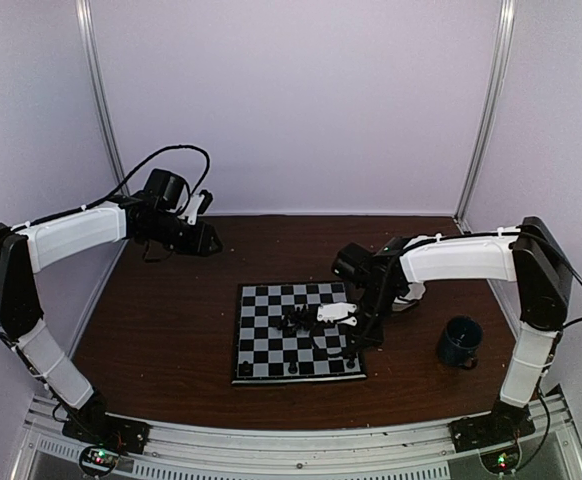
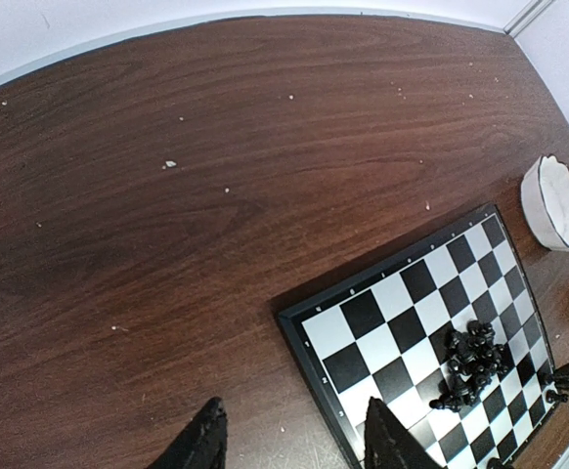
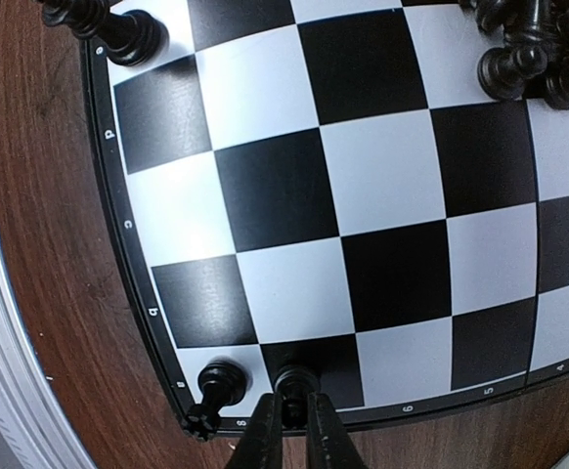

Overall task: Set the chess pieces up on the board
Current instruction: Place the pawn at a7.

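Note:
The board [image 1: 271, 352] lies flat at the table's middle, with a heap of black chess pieces [image 1: 296, 322] near its centre. In the right wrist view my right gripper [image 3: 289, 418] is shut on one upright chess piece [image 3: 296, 381] that stands on a black edge-row square. Another piece [image 3: 216, 384] stands on the corner square beside it. More pieces [image 3: 113, 27] stand further along that rim, and the heap [image 3: 529, 49] shows at the top right. My left gripper [image 2: 292, 418] hangs open and empty above bare wood, just off the board's corner [image 2: 299, 322].
A white scalloped bowl [image 2: 555, 203] sits right of the board, partly behind my right arm in the top view. A dark blue mug [image 1: 460, 342] stands at the table's right. Pale walls close in the back and sides.

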You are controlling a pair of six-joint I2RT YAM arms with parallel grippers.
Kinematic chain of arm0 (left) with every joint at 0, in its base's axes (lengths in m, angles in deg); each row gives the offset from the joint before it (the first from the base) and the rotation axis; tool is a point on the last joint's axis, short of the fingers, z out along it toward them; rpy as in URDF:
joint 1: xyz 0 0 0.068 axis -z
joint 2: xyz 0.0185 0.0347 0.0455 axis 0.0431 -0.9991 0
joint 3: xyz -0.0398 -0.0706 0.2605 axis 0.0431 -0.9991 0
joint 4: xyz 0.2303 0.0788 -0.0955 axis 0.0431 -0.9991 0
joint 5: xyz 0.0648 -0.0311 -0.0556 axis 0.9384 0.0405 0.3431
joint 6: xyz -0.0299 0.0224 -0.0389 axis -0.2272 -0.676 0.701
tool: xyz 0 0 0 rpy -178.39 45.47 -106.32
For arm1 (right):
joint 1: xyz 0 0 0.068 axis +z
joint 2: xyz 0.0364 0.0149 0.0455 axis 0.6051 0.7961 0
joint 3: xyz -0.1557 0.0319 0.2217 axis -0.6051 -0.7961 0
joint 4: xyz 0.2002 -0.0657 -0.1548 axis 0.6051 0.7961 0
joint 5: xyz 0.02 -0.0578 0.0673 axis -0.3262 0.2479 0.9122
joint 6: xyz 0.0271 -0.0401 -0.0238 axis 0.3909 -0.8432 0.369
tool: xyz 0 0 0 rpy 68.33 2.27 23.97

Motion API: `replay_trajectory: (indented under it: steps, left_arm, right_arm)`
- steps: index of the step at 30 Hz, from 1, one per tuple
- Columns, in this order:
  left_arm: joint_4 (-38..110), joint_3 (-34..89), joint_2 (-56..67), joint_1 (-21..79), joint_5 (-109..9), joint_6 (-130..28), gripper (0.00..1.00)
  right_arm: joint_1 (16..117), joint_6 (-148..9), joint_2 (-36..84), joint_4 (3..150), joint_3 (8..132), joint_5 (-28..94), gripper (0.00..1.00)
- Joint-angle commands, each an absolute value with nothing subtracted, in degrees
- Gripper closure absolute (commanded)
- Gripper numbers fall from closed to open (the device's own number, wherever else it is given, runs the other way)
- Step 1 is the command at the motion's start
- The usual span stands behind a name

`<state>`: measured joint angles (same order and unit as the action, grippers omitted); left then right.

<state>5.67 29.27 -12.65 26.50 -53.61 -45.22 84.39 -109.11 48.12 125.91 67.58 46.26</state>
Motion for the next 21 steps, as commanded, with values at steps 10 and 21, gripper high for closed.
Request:
replay_trajectory:
  steps: [10, 21]
  left_arm:
    - [7.73, 29.77, -13.01, 26.11, -54.51, -46.3, 0.52]
    - [7.72, 29.78, -13.17, 26.11, -54.47, -46.3, 0.52]
  right_arm:
    - [84.72, -108.42, 49.26, 125.11, 67.61, 44.12, 0.88]
    - [84.7, -108.12, 48.17, 125.49, 67.46, 44.21, 0.81]
